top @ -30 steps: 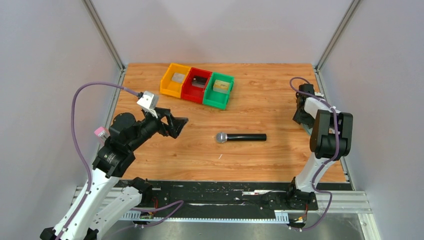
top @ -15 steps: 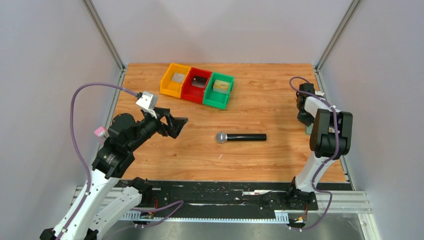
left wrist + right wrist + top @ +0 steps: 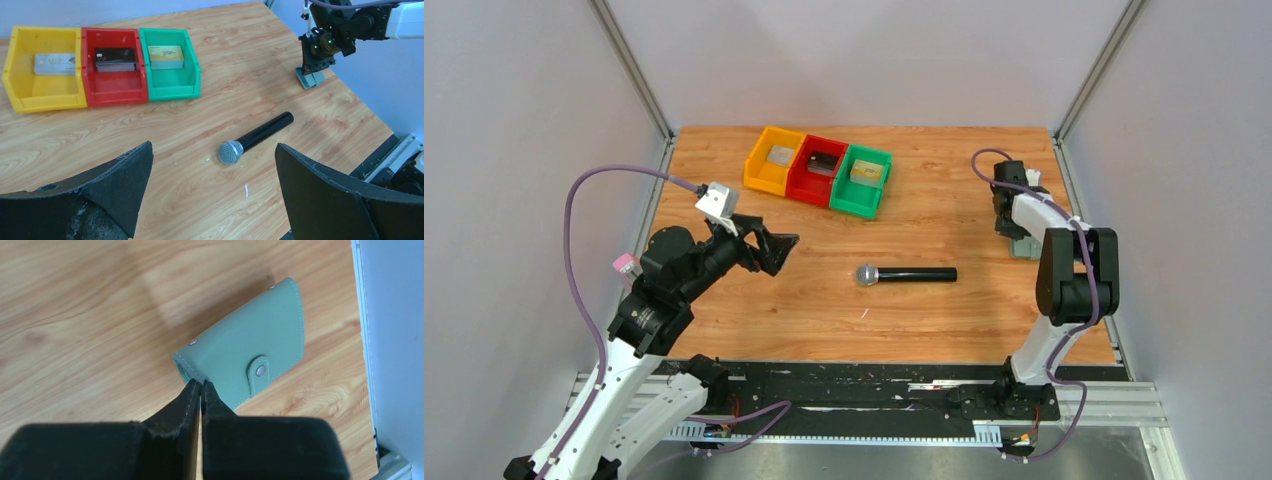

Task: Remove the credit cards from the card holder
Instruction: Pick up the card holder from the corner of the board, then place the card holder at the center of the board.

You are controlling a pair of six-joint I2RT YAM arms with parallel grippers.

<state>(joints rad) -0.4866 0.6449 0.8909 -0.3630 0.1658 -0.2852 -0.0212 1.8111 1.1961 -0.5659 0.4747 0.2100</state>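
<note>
Near right tabletop (image 3: 964, 320) edge, card holder (image 3: 250, 355): likely light, soft.
Right claw (image 3: 201, 385): pinching its corner, best hold.
Left claw (image 3: 212, 150): wide, empty.

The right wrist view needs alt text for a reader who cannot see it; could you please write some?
Two black fingers, pressed together, appear to pinch the near edge of a closed pale green card holder with a snap tab. The holder sits at a slant over a wooden table, close to the table's right edge.

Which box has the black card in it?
The red box in the middle holds the black card; the yellow box has a silver card, the green box a gold card.
</note>
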